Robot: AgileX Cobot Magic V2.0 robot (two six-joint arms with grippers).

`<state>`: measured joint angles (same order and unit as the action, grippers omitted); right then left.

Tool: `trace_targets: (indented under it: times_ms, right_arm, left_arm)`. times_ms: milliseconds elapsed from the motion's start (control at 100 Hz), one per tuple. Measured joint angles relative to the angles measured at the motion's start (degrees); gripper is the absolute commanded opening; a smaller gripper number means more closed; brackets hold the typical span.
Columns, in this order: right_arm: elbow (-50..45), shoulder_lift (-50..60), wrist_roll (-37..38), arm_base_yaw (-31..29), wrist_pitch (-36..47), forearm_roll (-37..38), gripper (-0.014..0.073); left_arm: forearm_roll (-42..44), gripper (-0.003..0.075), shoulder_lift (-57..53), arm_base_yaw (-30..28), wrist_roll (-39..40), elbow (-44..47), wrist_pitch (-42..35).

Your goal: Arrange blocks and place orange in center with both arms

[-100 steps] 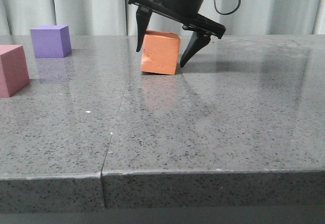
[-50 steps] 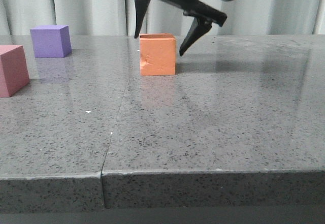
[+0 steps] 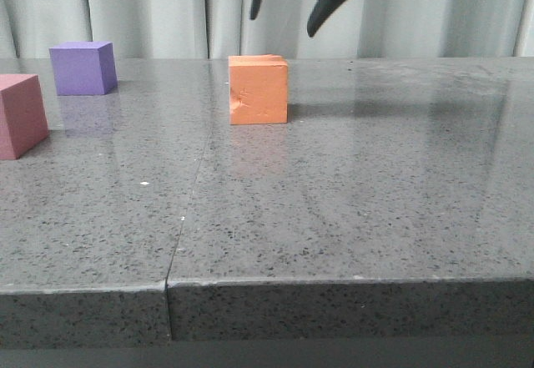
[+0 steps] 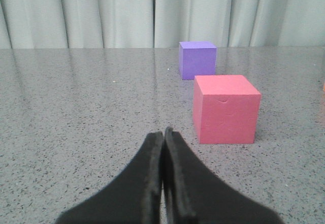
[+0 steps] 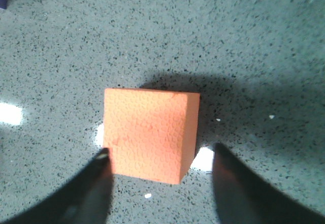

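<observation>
The orange cube [image 3: 259, 90] sits flat on the grey table near the middle, its dent on the near face; it also shows in the right wrist view [image 5: 150, 133]. My right gripper [image 3: 284, 24] is open and empty, hanging well above the cube, only its fingertips in the front view; in its wrist view [image 5: 160, 155] the cube lies below, between the fingers. The purple cube [image 3: 82, 68] stands at the far left and the pink cube [image 3: 20, 115] nearer, at the left edge. My left gripper [image 4: 163, 132] is shut and empty, low over the table short of the pink cube [image 4: 225, 109], with the purple cube [image 4: 197, 59] behind.
Pale curtains [image 3: 142, 9] hang behind the table. A seam [image 3: 188, 209] runs front to back through the tabletop left of the orange cube. The table's front edge [image 3: 267, 283] is near the camera.
My right gripper has let go of the orange cube and risen straight up. The cube, tilted a second ago, now rests flat. The purple and pink cubes have not moved.
</observation>
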<state>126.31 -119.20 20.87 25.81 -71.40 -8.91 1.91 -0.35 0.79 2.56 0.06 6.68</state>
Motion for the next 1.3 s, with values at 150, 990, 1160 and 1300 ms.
trace_targets:
  times_ms: [150,990,1160,1300]
  right_arm:
    - [0.0,2.51,-1.42,0.11,-0.11,0.37,-0.0012]
    - [-38.42,28.61,-6.95,0.64,8.84,1.97,-0.0067]
    - [-50.38,37.46,-8.73,0.64,18.05,2.41,-0.0067]
    - [-59.53,44.5,-12.95,0.64,23.76,2.44,-0.0067]
  left_arm:
    - [0.0,-0.002,0.0,0.0,0.0,0.0,0.0]
    - [0.0,-0.002,0.0,0.0,0.0,0.0,0.0]
    - [0.0,-0.002,0.0,0.0,0.0,0.0,0.0]
    - [0.0,-0.002,0.0,0.0,0.0,0.0,0.0]
